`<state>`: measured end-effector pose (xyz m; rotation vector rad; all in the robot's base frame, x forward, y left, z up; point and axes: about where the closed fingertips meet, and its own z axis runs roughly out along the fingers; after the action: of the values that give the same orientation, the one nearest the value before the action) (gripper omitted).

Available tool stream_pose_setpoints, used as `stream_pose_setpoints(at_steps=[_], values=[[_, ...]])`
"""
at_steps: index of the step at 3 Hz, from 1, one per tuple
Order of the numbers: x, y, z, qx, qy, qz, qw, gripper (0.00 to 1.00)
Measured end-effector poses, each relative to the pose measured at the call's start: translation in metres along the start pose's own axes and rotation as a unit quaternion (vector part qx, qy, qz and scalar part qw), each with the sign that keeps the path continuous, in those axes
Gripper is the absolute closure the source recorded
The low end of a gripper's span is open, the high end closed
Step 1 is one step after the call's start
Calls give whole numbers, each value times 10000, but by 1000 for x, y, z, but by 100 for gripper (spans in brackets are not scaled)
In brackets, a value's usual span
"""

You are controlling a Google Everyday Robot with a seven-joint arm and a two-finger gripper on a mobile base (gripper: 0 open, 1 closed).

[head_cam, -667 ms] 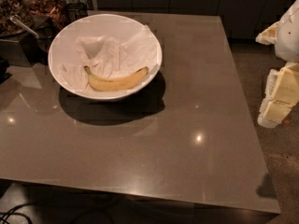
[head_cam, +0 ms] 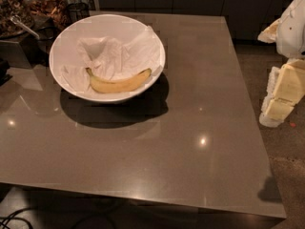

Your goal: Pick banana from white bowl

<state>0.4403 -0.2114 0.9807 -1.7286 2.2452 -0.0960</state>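
— Hand (head_cam: 280, 98) way out at the right edge, cream-coloured, hanging off the side of the desk (head_cam: 190, 128) and over the floor (head_cam: 286, 156). Well apart from everything on top.
— Apart or together?
— Apart. Nowhere near the bowl, though.
— Over to the white bowl (head_cam: 66, 37), then.
— Sitting at the back left of the desk, wide and round, throwing a dark shadow toward the front and right.
— And the banana (head_cam: 120, 84)?
— Lying inside the bowl on the near side, curved like a smile with both ends turned up. Dark stem tip on the left, brownish end on the right, close up against the right wall.
— Anything else in there?
— Crumpled white paper (head_cam: 112, 54), bunched behind the banana and touching it, filling the middle and far side.
— Behind the bowl?
— Clutter at the back left corner: containers with brownish contents (head_cam: 47, 6), plus a metal handle (head_cam: 21, 26) poking toward the bowl. Just beside the left rim, hard to say whether touching.
— Down low?
— Dark cables (head_cam: 9, 221) on the floor at the bottom left, under the desk's near edge. Couple of bright light spots reflected on the desk top.
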Motion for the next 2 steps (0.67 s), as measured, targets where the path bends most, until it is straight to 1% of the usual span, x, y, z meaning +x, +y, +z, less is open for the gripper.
stream_pose_setpoints(at_steps=[1,2], values=[[-21,-5,-4,-78,98,-73,9999,0],[-52,-6,1,-323,136,-422,9985,0]])
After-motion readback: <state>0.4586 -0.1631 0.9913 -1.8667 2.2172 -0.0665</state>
